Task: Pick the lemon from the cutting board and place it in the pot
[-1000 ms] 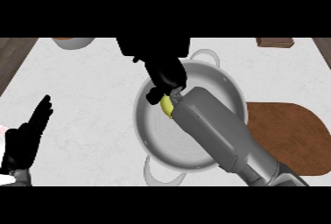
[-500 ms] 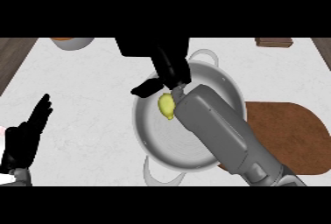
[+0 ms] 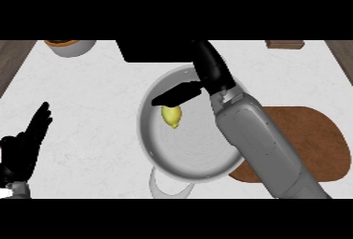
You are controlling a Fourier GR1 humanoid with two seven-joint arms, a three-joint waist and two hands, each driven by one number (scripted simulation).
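Head view looks steeply down on a white marbled counter (image 3: 89, 107), with a strip of dark wood floor showing past its far left and far right corners. Nearest, at about eight o'clock, the left hand (image 3: 24, 144) rests by the left edge, fingers straight and pointing up, holding nothing. At four o'clock a brown rounded cutting board (image 3: 310, 140) lies on the counter, its left part tucked under the grey forearm and the pot's rim. In the middle sits the grey pot (image 3: 186, 161), a loop handle jutting at its near side around six o'clock.

The lemon (image 3: 172, 116) lies on the pot's floor, a little toward the far-left part of the bowl, small and yellow with its pointed end toward six o'clock. The right hand (image 3: 207, 77) hangs over the pot's far rim at about twelve o'clock, released: fingers straight, thumb stretched out toward nine o'clock. The lemon sits just below that thumb, at the hand's seven o'clock, apart from it.

Farther off, a white bowl (image 3: 71, 46) with an orange rim stands at eleven o'clock, and a small brown block (image 3: 285, 45) at one o'clock.
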